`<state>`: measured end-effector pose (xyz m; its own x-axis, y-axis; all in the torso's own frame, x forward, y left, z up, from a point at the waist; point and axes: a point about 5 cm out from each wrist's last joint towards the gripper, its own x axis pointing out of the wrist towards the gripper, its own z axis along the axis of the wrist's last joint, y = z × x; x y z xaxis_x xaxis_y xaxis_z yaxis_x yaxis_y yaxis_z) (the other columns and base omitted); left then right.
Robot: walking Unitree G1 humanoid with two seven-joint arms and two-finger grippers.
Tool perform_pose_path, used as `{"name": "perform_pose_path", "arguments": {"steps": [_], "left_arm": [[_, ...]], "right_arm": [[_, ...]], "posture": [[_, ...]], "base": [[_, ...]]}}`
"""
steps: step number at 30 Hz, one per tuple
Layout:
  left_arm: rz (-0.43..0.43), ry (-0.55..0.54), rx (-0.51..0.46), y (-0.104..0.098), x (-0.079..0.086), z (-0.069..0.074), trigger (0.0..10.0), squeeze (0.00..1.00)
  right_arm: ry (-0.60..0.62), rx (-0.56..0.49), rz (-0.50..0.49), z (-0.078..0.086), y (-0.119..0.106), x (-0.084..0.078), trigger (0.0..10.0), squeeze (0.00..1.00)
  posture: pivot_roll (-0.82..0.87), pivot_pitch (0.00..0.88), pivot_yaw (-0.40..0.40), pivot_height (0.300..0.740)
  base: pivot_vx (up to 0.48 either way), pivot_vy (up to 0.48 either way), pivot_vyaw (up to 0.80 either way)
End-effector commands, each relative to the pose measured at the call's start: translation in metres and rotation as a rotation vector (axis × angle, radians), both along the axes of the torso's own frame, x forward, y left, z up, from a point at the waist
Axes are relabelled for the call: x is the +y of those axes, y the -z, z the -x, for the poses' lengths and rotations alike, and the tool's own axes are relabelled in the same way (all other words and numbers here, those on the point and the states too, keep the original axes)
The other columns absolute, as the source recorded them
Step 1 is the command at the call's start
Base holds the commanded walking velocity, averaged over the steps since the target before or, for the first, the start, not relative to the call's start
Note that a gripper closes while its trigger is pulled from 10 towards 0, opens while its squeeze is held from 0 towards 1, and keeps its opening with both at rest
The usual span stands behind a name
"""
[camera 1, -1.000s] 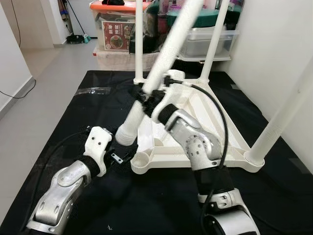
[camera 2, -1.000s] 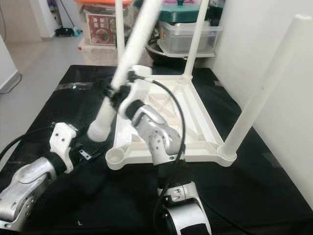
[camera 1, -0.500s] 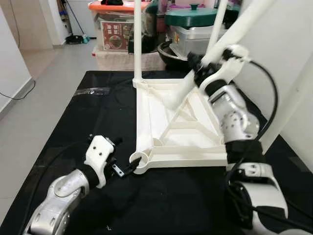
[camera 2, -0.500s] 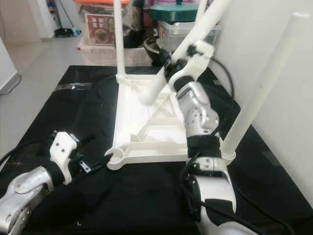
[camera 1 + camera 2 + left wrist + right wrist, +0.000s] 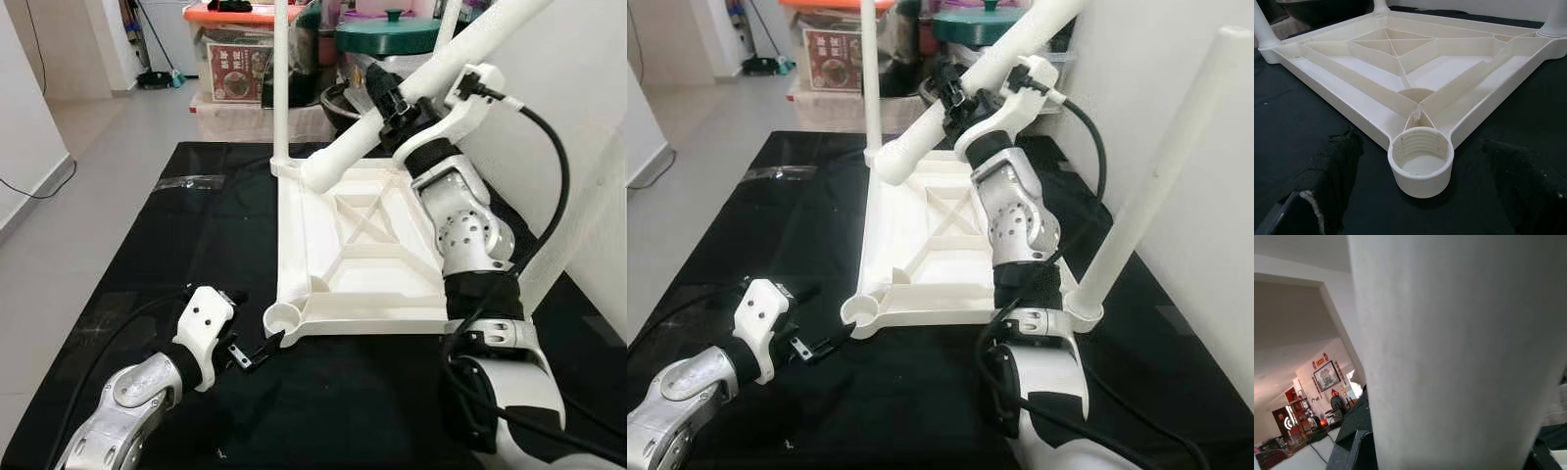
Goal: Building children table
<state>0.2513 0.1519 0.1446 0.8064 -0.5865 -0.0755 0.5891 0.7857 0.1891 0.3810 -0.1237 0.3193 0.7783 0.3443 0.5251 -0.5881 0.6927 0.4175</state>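
Right gripper (image 5: 392, 98) fingers clamp the loose leg (image 5: 416, 83) above the tabletop (image 5: 362, 255); left gripper (image 5: 257, 351) fingers spread beside its empty socket (image 5: 1421, 159).

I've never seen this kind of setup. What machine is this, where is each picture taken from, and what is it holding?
A humanoid robot is assembling an upturned white plastic children's table on a black mat. Two pictures come from its head, looking down; the other two from cameras on its wrists. The right claw is shut on a loose table leg, held tilted above the table. The left claw is open, low on the mat beside the empty corner socket. Other legs already stand in their corners. Storage boxes sit behind.
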Motion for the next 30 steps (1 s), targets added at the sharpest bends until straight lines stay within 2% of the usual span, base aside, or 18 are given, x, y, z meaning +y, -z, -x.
{"name": "perform_pose_path", "arguments": {"steps": [1,10,11,12,14,15,16,17,18,19,20,23,25,30], "left_arm": [[-0.012,-0.009,0.013,0.004,0.001,-0.001,10.0,0.0],[-0.006,-0.014,0.012,0.003,0.0,-0.003,10.0,0.0],[0.0,-0.013,0.012,0.002,0.0,-0.003,10.0,0.0],[0.0,-0.013,0.012,0.002,0.0,-0.003,10.0,0.0],[0.019,-0.013,0.016,-0.001,0.004,-0.004,10.0,0.0],[0.019,-0.013,0.016,-0.001,0.004,-0.004,10.0,0.0],[0.019,-0.013,0.017,-0.001,0.006,-0.005,10.0,0.0],[0.019,-0.013,0.017,-0.001,0.006,-0.005,10.0,0.0],[0.018,-0.014,0.018,-0.001,0.007,-0.005,10.0,0.0],[0.018,-0.014,0.018,-0.001,0.007,-0.005,10.0,0.0],[0.017,-0.013,0.019,0.0,0.006,-0.005,10.0,0.0],[0.02,-0.013,0.02,0.0,0.005,-0.005,10.0,0.0],[0.029,-0.003,0.026,0.002,-0.001,-0.002,10.0,0.0],[0.032,0.0,0.03,0.003,-0.002,-0.001,10.0,0.0]], "right_arm": [[-0.015,-0.011,0.0,0.002,0.001,0.001,0.0,0.0],[-0.079,-0.047,0.031,0.007,0.002,0.006,0.0,0.0],[-0.13,-0.075,0.053,0.011,0.003,0.01,0.0,0.0],[-0.13,-0.075,0.053,0.011,0.003,0.01,0.0,0.0],[-0.434,-0.164,0.039,0.036,0.006,0.024,0.0,0.0],[-0.434,-0.164,0.039,0.036,0.006,0.024,0.0,0.0],[-0.575,-0.231,0.023,0.05,0.003,0.027,0.0,0.0],[-0.575,-0.231,0.023,0.05,0.003,0.027,0.0,0.0],[-0.683,-0.301,0.005,0.064,-0.002,0.028,0.0,0.0],[-0.683,-0.301,0.005,0.064,-0.002,0.028,0.0,0.0],[-0.758,-0.367,-0.003,0.075,-0.008,0.028,0.0,0.0],[-0.82,-0.421,-0.006,0.084,-0.012,0.027,0.0,0.0],[-0.915,-0.493,0.061,0.097,-0.011,0.029,0.0,0.0],[-0.953,-0.503,0.095,0.1,-0.006,0.03,0.0,0.0]], "posture": [[0.11,0.0,-0.028,0.74],[0.1,0.0,-0.023,0.74],[0.1,0.0,-0.021,0.74],[0.1,0.0,-0.021,0.74],[0.1,0.0,-0.02,0.74],[0.1,0.0,-0.02,0.74],[0.11,0.0,-0.021,0.74],[0.11,0.0,-0.021,0.74],[0.1,0.0,-0.02,0.74],[0.1,0.0,-0.02,0.74],[0.1,0.0,-0.021,0.74],[0.1,0.0,-0.021,0.74],[0.11,0.0,-0.026,0.74],[0.11,0.0,-0.034,0.74]], "base": [[0.0,0.0,0.0],[0.0,0.0,0.0],[0.0,0.0,0.0],[0.0,0.0,0.0],[0.0,0.0,0.0],[0.0,0.0,0.0],[0.0,0.0,0.0],[0.0,0.0,0.0],[0.0,0.0,0.0],[0.0,0.0,0.0],[0.0,0.0,0.0],[0.0,0.0,0.0],[0.0,0.0,0.0],[0.0,0.0,0.0]]}}
